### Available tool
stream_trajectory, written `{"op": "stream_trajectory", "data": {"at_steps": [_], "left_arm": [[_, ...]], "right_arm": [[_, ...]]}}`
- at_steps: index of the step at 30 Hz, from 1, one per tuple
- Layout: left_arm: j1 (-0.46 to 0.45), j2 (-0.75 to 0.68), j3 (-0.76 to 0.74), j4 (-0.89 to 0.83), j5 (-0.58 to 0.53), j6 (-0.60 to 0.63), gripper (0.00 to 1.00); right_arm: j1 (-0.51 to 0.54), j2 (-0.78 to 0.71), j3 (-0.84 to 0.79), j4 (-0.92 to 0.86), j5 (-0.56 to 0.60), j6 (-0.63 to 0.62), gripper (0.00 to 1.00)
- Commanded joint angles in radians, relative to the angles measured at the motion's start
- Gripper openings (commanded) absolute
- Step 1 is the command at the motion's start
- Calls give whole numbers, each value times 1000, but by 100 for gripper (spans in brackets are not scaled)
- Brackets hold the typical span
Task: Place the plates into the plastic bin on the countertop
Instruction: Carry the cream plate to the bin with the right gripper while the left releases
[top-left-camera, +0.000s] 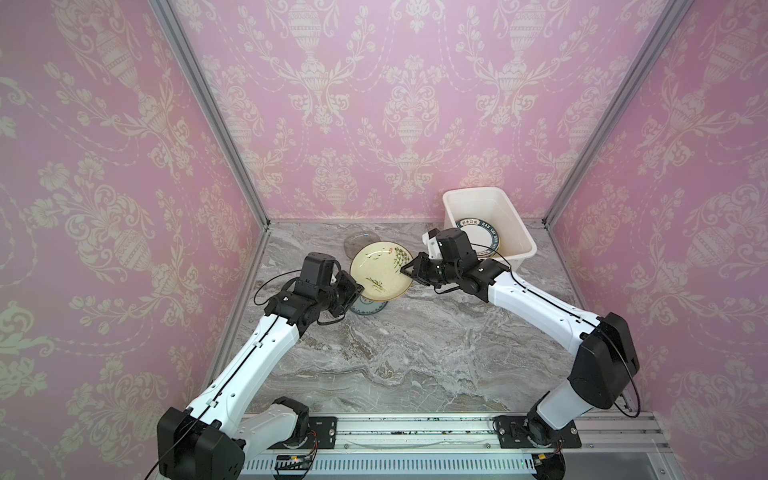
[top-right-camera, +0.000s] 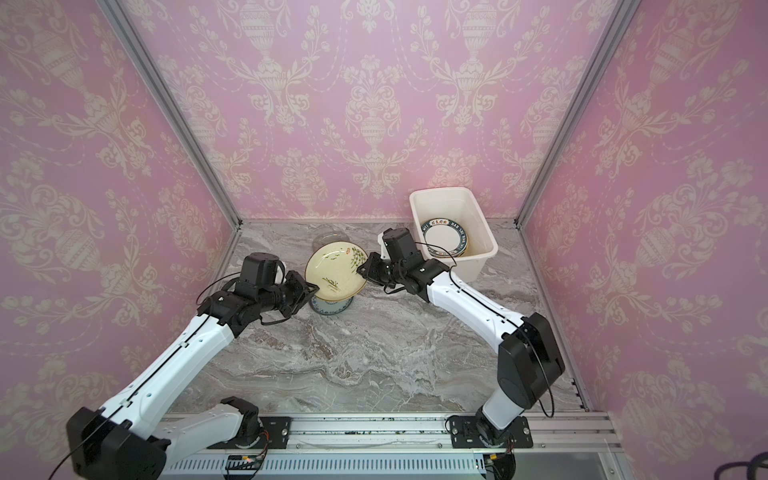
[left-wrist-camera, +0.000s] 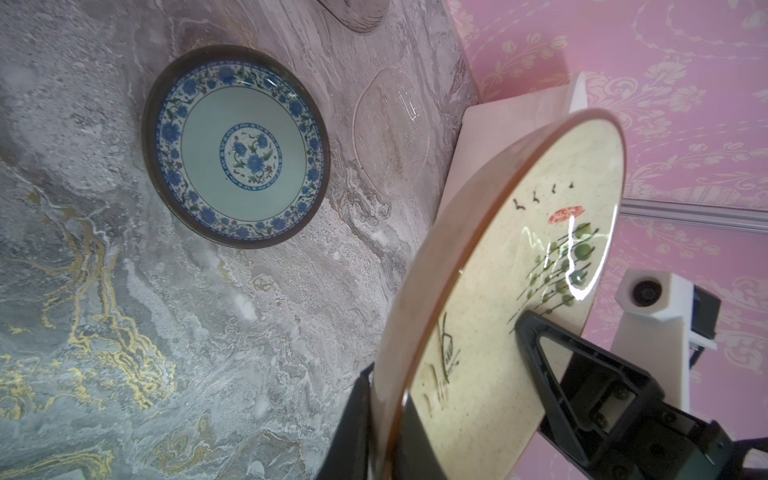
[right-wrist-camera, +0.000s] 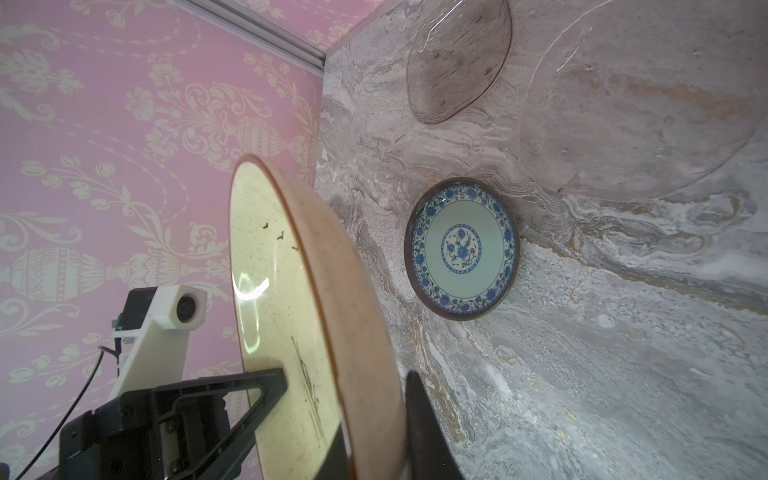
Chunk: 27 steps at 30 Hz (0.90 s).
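Plate (top-left-camera: 376, 270) (cream, sprig) is held in the air, tilted, between left gripper (top-left-camera: 357, 291) and right gripper (top-left-camera: 405, 271).

Cream sprig plate (top-left-camera: 380, 272); teal blue-flowered plate (left-wrist-camera: 237, 145)

Cream plate (top-left-camera: 380, 272): looks like glazed ceramic; shows a glossy, finely speckled face with bright glare streaks and a duller brownish underside.
Teal plate (left-wrist-camera: 237, 158): glossy glaze, smooth dark rim.
Clear glass plate (left-wrist-camera: 392, 133) and smoky glass plate (right-wrist-camera: 457, 62): transparent, smooth, with thin highlights.
Plastic bin (top-left-camera: 478, 203): smooth white plastic, soft sheen.
Countertop (top-left-camera: 395, 353): marble-patterned, smooth, low sheen; looks grainy in the wrist views.
Rails (top-left-camera: 415, 428): bare aluminium, brushed look.
Arm shells (top-left-camera: 257, 353): smooth white plastic.
Wallpaper (top-left-camera: 104, 166): matt.
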<state>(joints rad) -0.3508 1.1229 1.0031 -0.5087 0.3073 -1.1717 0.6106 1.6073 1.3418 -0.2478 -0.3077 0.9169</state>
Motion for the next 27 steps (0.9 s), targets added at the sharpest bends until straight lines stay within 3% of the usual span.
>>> {"op": "stream_trajectory", "data": {"at_steps": [1, 5, 9, 13, 21, 27], "left_arm": [[-17, -11, 89, 116, 17, 19, 37], [-17, -22, 134, 158, -12, 74, 61], [-17, -53, 146, 244, -57, 136, 70], [-17, -58, 175, 291, -55, 244, 87], [-17, 51, 319, 185, 55, 438, 98], [-35, 146, 404, 225, 186, 497, 99]], "right_arm": [[-18, -71, 65, 3, 19, 9, 0], [-80, -101, 106, -44, 33, 12, 0], [-172, -128, 155, -84, 49, 38, 0], [-289, -150, 169, -81, 73, 104, 0], [-507, -150, 83, 35, 151, 282, 0], [-593, -50, 88, 86, 205, 313, 0]]}}
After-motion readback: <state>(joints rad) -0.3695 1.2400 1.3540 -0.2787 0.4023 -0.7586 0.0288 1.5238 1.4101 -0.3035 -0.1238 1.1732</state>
